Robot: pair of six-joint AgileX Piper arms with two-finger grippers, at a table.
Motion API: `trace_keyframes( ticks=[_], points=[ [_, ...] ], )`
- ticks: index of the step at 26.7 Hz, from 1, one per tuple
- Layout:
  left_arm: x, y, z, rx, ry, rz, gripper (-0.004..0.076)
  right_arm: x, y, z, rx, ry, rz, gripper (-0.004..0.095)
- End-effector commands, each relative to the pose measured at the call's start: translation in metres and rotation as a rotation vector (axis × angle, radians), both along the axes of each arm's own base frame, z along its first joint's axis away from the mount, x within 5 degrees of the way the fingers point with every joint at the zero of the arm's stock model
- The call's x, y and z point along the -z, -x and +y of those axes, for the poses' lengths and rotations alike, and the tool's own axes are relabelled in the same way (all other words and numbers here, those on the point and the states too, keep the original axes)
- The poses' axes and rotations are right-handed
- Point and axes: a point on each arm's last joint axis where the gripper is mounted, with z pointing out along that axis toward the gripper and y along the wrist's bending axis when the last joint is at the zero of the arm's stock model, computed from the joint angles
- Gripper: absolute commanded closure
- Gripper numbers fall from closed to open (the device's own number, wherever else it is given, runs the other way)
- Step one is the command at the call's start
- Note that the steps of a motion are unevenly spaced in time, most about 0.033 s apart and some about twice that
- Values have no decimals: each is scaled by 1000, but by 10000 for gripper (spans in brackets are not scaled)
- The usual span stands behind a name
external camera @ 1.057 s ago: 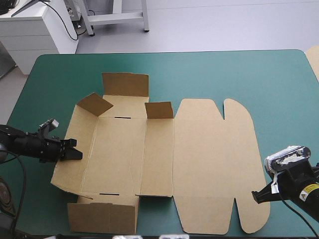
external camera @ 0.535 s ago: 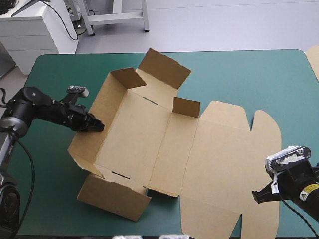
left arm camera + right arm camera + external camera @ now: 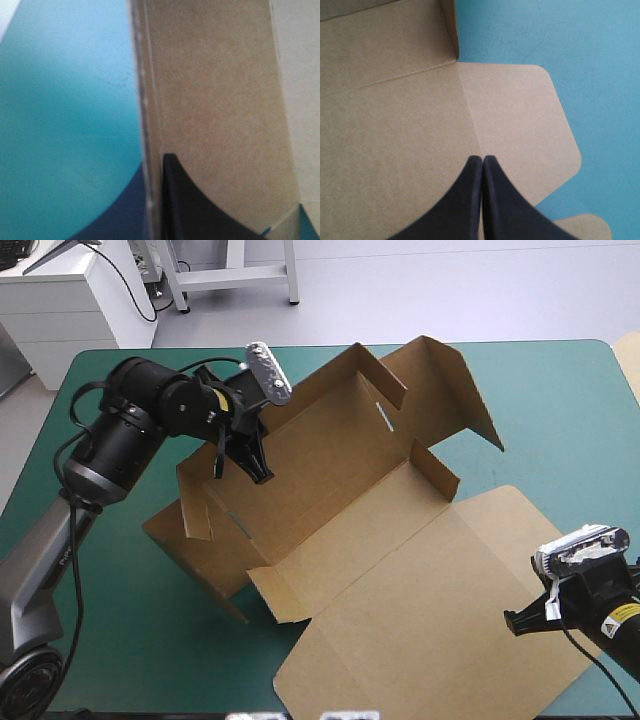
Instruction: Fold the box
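Cardboard fills mid-frame: the brown box (image 3: 390, 560) is tilted up, its left side lifted off the teal-green cover (image 3: 150, 640), walls half raised. The left gripper (image 3: 258, 470) pinches its upper-left wall; the right gripper (image 3: 512, 622), clenched empty, hovers lower right. One-sided pulling could crease the wall.

The box (image 3: 400, 580) was plain brown board, the table cover (image 3: 560, 410) solid teal-green, and the fingers (image 3: 465, 205) of the right gripper (image 3: 482, 159) black.
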Motion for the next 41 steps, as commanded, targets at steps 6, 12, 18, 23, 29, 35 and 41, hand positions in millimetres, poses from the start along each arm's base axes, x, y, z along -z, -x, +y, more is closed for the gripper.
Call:
trace_keyframes(
  ticks=[6, 12, 18, 23, 29, 35, 41],
  points=[
    [-11, 1, -60, 171, -183, -426, 731, -14, -4, -1, 23, -29, -97, 927],
    [4, -13, -75, 199, -196, -468, 731, -14, -4, -1, 32, -44, -96, 927],
    [17, -7, -82, 233, -272, -536, 731, -18, -6, 0, 62, -104, -134, 928],
    [31, 9, -84, 257, -290, -619, 731, -21, -7, 0, 64, -122, -165, 928],
    [50, 24, -72, 222, -275, -714, 731, -21, -7, 0, 63, -120, -164, 928],
    [72, 33, -69, 266, -277, -772, 731, -25, -9, 0, 53, -105, -215, 929],
    [100, 35, -65, 295, -332, -788, 731, -30, -11, 0, 50, -110, -253, 927]
  ],
)
